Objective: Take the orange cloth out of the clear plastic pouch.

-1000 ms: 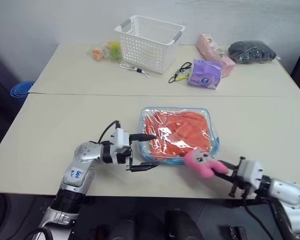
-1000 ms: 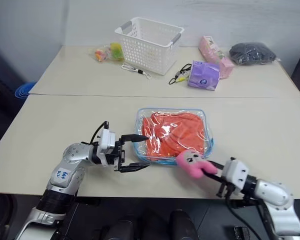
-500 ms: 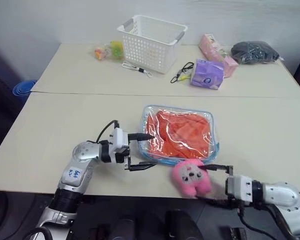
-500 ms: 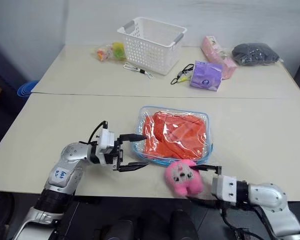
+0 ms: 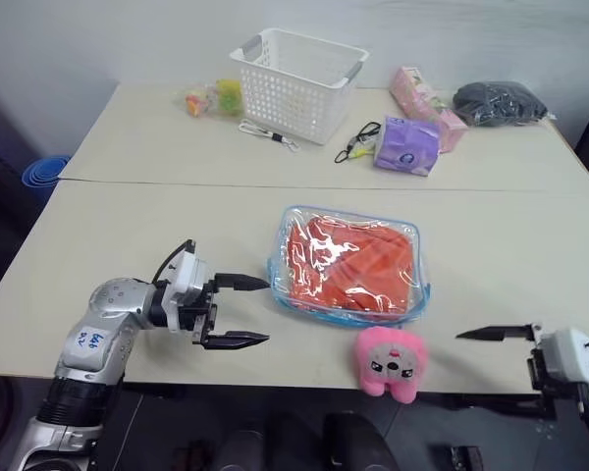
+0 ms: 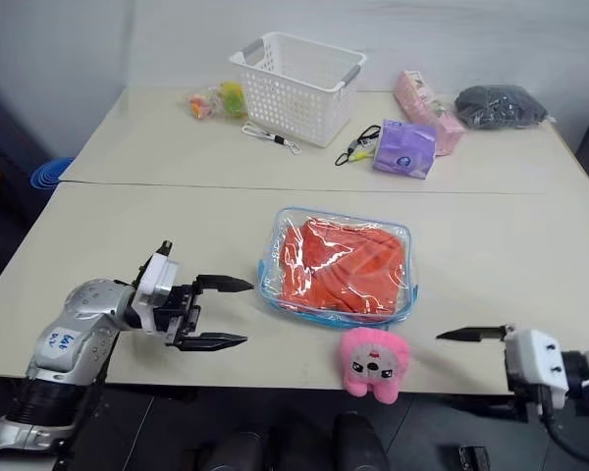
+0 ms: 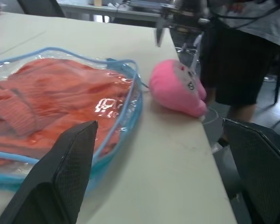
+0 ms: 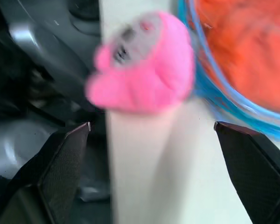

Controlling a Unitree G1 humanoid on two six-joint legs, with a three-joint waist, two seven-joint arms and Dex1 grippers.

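The clear plastic pouch (image 5: 279, 283) with light blue edging lies flat at the front middle of the near table. The orange cloth (image 5: 348, 260) is inside it, wrinkled and filling it. My left gripper (image 5: 263, 311) is open and level, a short gap to the left of the pouch, touching nothing. My right gripper (image 5: 461, 368) is open and empty, just off the front edge to the right. In the left wrist view the pouch (image 7: 130, 93) and the cloth (image 7: 51, 98) lie to the left, beyond the left finger.
A small pink plush toy (image 5: 391, 361) sits at the front table edge, just below the pouch. On the far table are a white basket (image 5: 296, 83), a purple packet (image 5: 405, 145), a pink packet (image 5: 417, 93), a black bundle (image 5: 496, 101) and a cable (image 5: 353, 142). A person (image 7: 242, 56) stands off the table's right end.
My right gripper opened, let go of the pink plush toy and drew back to the right. The toy now rests at the table's front edge. My left gripper pulled left, away from the pouch.
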